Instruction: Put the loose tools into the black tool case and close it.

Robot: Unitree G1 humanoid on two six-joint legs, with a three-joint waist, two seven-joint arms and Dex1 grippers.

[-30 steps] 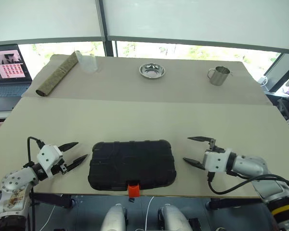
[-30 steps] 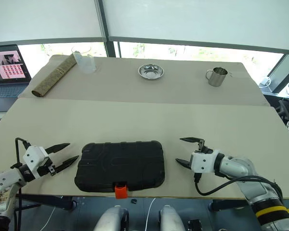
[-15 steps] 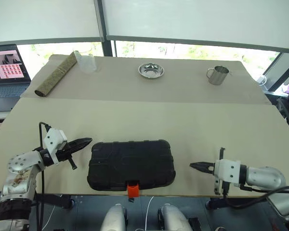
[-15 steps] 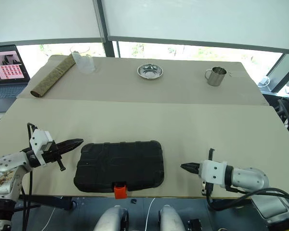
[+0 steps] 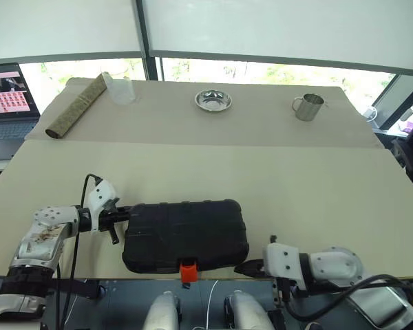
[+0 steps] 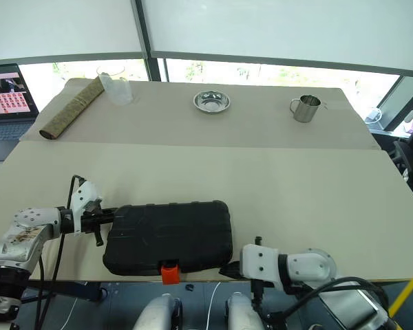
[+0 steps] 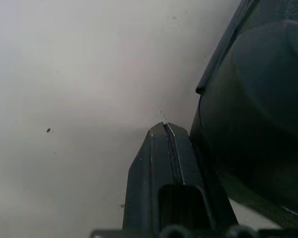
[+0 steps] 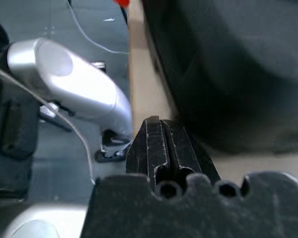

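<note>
Pressing in on the black tool case from both sides, I have it lying flat and shut at the near edge of the table, its orange latch hanging over that edge. My left end effector is clenched, empty, with its tips at the case's left end. My right end effector is also clenched on nothing, at the case's near right corner, just off the table edge. No loose tools lie on the table around the case, so I judge them already packed, though the lid hides the inside. What may be left is confirming the latch is fastened; I cannot tell whether it is. Well beyond the case stand a metal bowl, a steel mug and a clear cup, none showing anything inside.
</note>
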